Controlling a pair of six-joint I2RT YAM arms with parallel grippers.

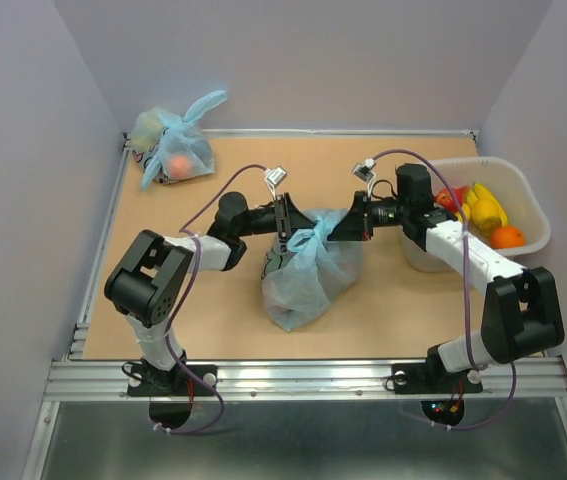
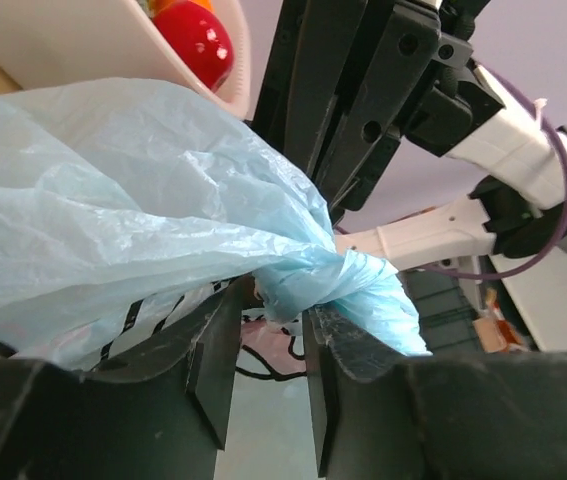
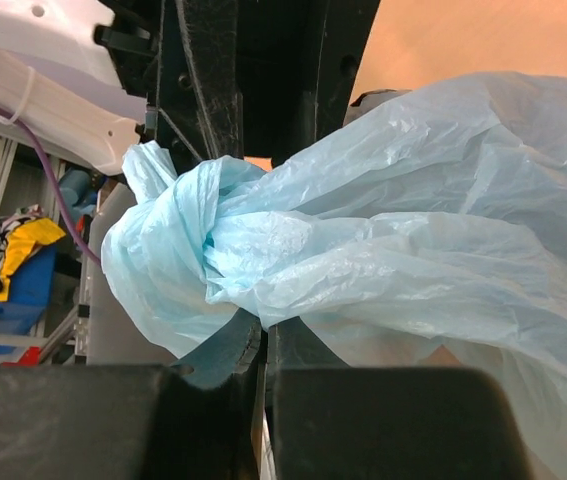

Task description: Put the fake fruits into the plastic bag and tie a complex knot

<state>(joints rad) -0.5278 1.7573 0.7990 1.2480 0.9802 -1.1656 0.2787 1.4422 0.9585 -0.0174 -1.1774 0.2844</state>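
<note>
The light-blue plastic bag stands at the table's middle, its top gathered into a knot. My left gripper is at the knot's left. In the left wrist view its jaws stand apart, with the knot just at their tips. My right gripper is at the knot's right. In the right wrist view it is shut on a thin fold of the bag. Fake fruits remain in a bin: banana, orange and a red one.
A pale plastic bin stands at the right edge, close to my right arm. A smaller tied light-blue bag with pale and pink lumps lies at the far left corner. Grey walls surround the table.
</note>
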